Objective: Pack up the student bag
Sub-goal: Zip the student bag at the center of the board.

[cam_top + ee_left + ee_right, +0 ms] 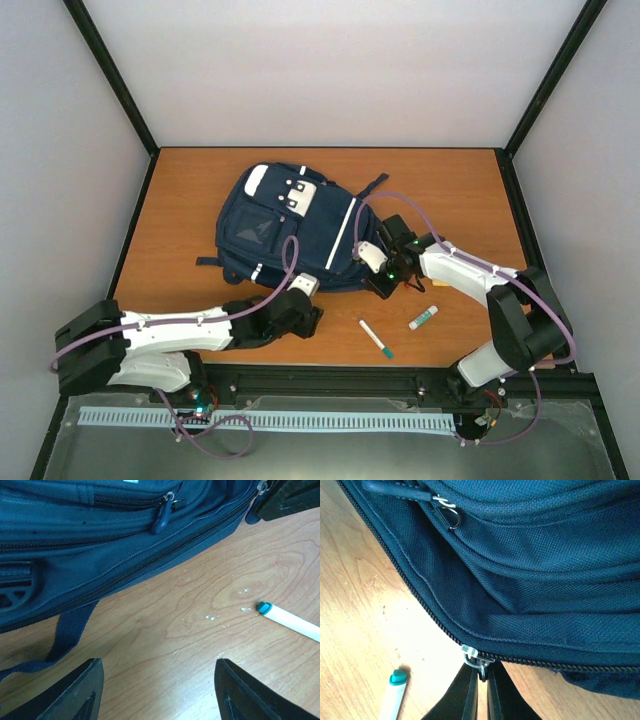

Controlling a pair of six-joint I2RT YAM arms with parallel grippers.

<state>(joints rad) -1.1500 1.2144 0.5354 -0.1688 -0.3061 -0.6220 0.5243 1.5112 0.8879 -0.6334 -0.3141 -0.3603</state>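
Observation:
The student bag [285, 225] is a large navy backpack lying flat on the wooden table, with white stripes and a white-grey buckle patch. My right gripper [385, 282] is at the bag's right near edge. In the right wrist view it [482, 680] is shut on the metal pull ring of the zipper slider [471, 653] on the bag's [545, 570] lower zip. My left gripper [306, 316] is open and empty just in front of the bag's near edge. In the left wrist view it [159, 662] hovers over bare wood, with the bag [100, 545] ahead.
A white pen with a teal end [376, 338] lies on the table between the grippers; it also shows in the left wrist view [290, 620] and the right wrist view [394, 692]. A white stick with a green label [423, 318] lies right of it. A loose strap [67, 635] trails from the bag.

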